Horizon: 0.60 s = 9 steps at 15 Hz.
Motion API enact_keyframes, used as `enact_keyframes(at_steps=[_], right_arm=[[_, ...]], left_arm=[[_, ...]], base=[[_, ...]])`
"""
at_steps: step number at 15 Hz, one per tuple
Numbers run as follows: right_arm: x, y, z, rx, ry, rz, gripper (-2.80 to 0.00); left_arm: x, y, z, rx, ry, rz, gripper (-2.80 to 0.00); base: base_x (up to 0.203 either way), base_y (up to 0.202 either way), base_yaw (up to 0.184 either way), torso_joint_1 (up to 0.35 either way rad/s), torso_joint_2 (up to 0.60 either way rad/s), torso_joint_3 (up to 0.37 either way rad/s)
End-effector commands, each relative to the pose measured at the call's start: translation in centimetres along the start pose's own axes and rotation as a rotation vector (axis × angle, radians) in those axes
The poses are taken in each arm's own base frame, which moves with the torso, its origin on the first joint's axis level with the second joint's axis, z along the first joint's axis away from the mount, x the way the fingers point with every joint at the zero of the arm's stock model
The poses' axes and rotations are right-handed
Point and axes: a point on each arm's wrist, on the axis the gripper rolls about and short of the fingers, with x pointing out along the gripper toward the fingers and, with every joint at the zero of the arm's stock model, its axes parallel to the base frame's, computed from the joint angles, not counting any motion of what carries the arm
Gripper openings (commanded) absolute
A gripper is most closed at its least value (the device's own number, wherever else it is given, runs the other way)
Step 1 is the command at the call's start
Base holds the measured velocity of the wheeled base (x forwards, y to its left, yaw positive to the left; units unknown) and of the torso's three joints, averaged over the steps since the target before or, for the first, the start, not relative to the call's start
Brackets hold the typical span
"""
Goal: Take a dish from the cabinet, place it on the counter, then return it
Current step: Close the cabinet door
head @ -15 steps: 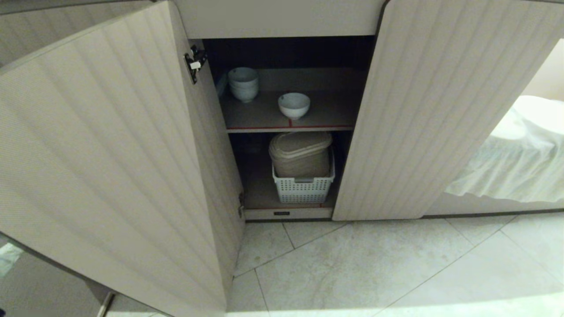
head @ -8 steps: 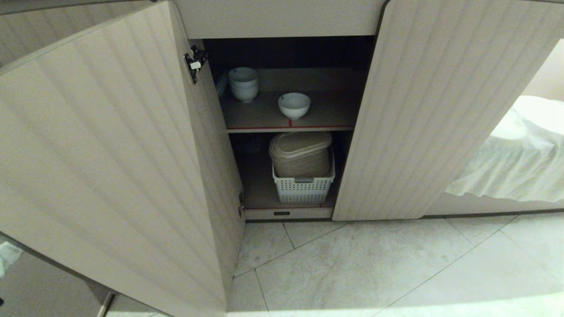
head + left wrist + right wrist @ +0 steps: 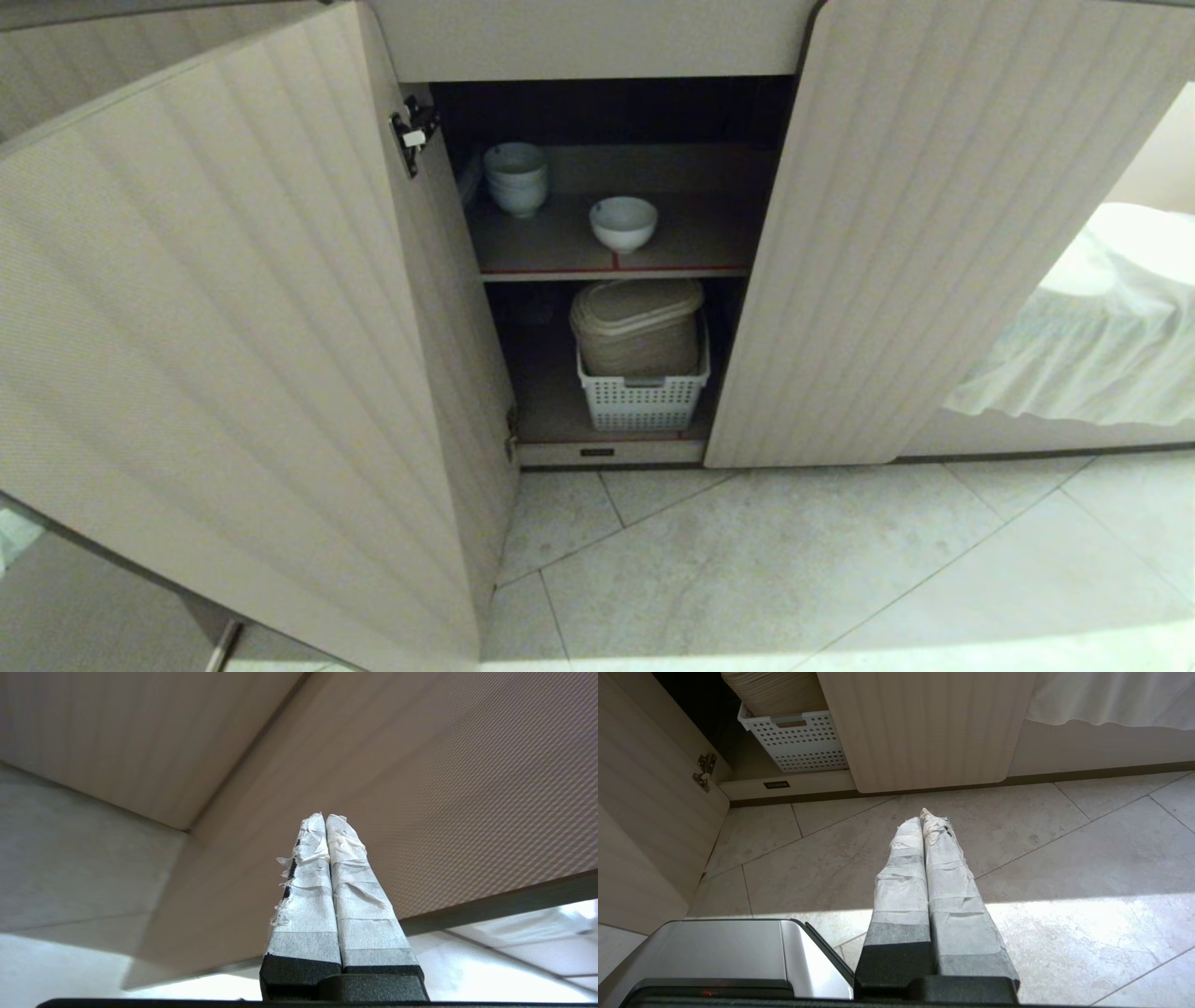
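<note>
The cabinet stands open, its left ribbed beige door swung out. On its upper red-edged shelf the dish, a small white bowl, sits upright near the front, apart from a stack of white bowls at the back left. Neither arm shows in the head view. My left gripper is shut and empty, its taped fingers close to the outer face of the left door. Over the floor tiles in front of the cabinet, my right gripper hangs shut and empty. The counter is out of view.
A white perforated basket holding a beige lidded container fills the lower shelf. The left door swings far out over the floor; the right door is shut. White cloth hangs at the right. The robot's silver base lies beside the right gripper.
The cabinet, bowls and basket have not moved in the head view. A pale patch at the lower left edge, below the left door, shifted slightly.
</note>
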Motion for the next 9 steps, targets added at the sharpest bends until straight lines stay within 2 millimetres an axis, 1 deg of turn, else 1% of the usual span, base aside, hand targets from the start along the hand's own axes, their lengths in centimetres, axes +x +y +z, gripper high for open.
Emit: enact_keyframes(at_steps=[1,4,9], right_arm=[[0.00,0.00,-0.01,0.001,0.001,0.001,-2.80],[0.00,0.00,-0.01,0.001,0.001,0.002,-2.80],[0.00,0.00,-0.01,0.001,0.001,0.001,-2.80]], left_arm=[[-0.06,-0.04,-0.02,-0.029,0.012,-0.018,-2.80],[-0.45,0.01,-0.27,-0.029,0.071,-0.059,-2.80],[-0.47,-0.05,-0.32,-0.030,0.095,-0.088,-2.80]], base=[[0.000,0.000,0.000,0.000,0.00,0.000],[0.000,0.000,0.000,0.000,0.00,0.000],[0.000,0.000,0.000,0.000,0.00,0.000]])
